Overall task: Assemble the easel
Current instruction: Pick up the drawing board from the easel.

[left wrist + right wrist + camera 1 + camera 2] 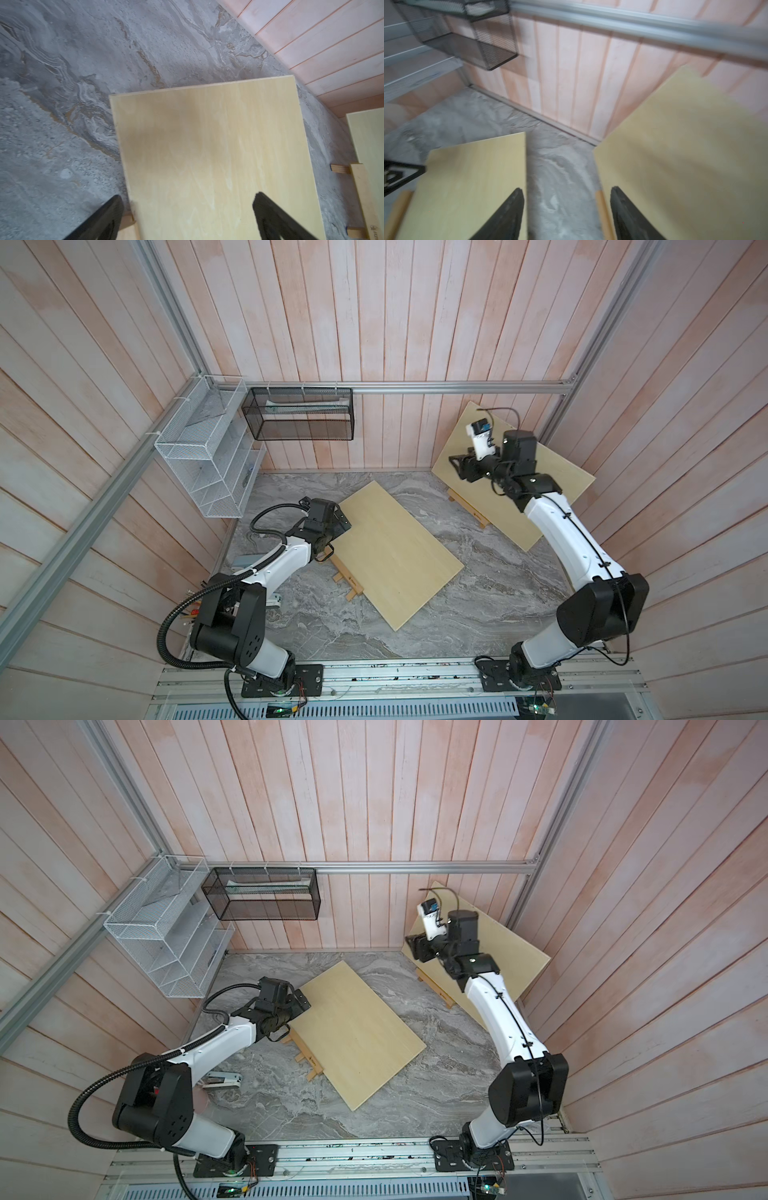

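Two boards: centre board [397, 556], second board [577, 483] right of it. Two easels [350, 581], [471, 508], one under each. Two baskets left of centre board: white basket [199, 456], black basket [299, 416]. Two arms [282, 562], [569, 539]. Perhaps one stapler [224, 1079].

Pale rectangular plywood board [357, 1036] on light wooden easel frame [311, 1063], centre of grey marbled worktop [291, 1106]; left gripper [302, 1004] at its left corner. Second matching board [513, 965]: far right corner.

Readable text: none.
Easel ledge [358, 187], lower right of frame: small printed stamp [373, 227], too blurred to read.
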`<state>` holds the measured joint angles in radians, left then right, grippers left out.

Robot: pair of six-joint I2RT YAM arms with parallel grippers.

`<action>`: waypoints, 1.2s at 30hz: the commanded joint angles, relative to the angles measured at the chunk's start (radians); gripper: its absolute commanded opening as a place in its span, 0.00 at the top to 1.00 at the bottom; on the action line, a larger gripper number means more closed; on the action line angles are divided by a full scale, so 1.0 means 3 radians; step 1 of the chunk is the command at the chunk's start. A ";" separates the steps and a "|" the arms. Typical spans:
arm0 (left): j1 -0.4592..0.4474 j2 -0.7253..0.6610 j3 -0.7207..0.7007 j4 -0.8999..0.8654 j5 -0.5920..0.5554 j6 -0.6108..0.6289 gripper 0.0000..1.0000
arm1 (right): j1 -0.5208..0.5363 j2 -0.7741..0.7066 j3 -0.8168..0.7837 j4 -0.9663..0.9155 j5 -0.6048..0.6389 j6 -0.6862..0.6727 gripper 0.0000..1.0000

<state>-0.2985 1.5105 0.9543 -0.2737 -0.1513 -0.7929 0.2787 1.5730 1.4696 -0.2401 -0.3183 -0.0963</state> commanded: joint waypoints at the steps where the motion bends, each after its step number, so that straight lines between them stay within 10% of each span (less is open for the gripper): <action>1: 0.0039 -0.0121 -0.0062 -0.0269 0.0067 0.0196 0.00 | 0.0094 0.0061 -0.0574 0.0577 -0.0468 0.0718 0.32; 7: 0.0039 -0.0187 -0.0134 -0.0541 0.0270 0.0533 0.04 | 0.0100 0.0276 -0.1327 0.1113 -0.0812 0.1471 0.32; 23: 0.0039 0.0177 -0.0225 -0.0922 0.0782 0.0807 0.08 | 0.0040 0.1027 -0.1601 0.1529 -0.1135 0.1651 0.34; 36: 0.0039 0.0656 -0.0068 -0.0699 0.0970 0.0889 0.32 | 0.0069 0.1034 -0.2030 0.2356 -0.2091 0.2075 0.43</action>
<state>-0.2836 1.6424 0.9379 -0.4591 0.1421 -0.5488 0.2718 1.8782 0.8783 0.3843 -0.8051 0.4660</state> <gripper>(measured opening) 0.687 0.571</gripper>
